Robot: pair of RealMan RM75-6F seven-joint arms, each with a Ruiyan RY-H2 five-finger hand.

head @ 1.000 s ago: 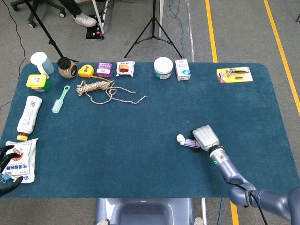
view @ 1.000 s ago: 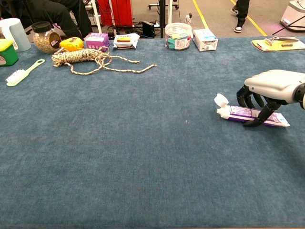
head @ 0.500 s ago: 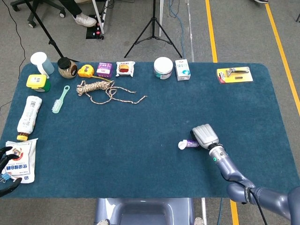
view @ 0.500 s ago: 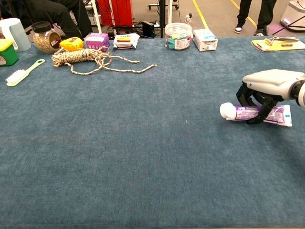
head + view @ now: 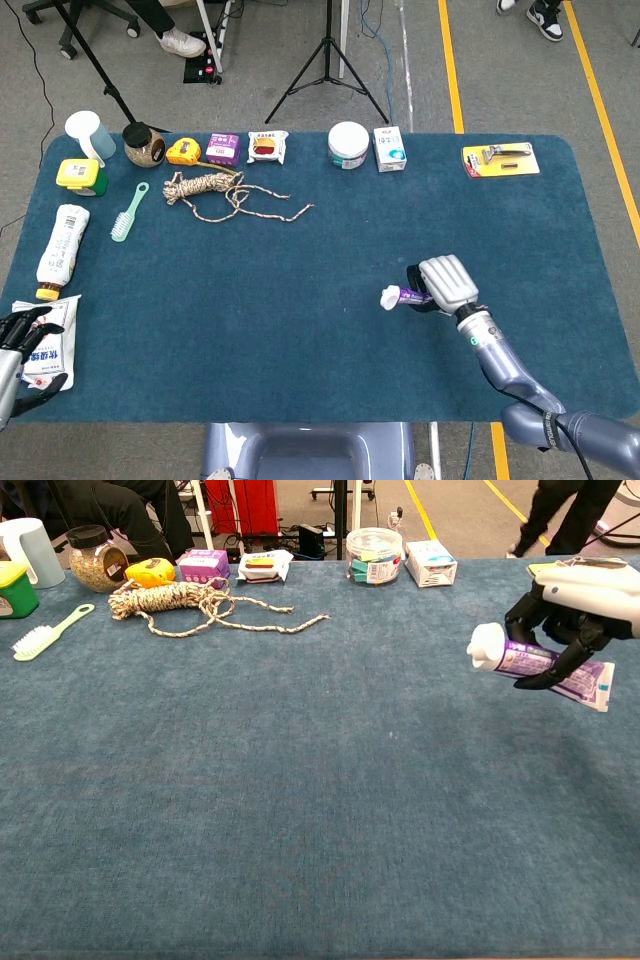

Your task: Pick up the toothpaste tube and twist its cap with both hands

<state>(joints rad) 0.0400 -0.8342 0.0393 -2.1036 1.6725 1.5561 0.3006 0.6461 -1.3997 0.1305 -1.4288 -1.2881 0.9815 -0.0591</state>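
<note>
While our right robot hand (image 5: 570, 605) is gripping the toothpaste tube (image 5: 545, 667) above the counter (image 5: 300, 780), our left robot hand (image 5: 22, 345) is waiting open, well apart, its cap (image 5: 485, 645) still attached.

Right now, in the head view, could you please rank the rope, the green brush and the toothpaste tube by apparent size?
1. rope
2. green brush
3. toothpaste tube, though the right hand hides much of it.

Dark teal table (image 5: 300, 300); purple toothpaste tube (image 5: 555, 670) with white cap (image 5: 485, 645); mint-green brush (image 5: 127, 213) near the left edge; beige speckled rope (image 5: 222, 193).
</note>
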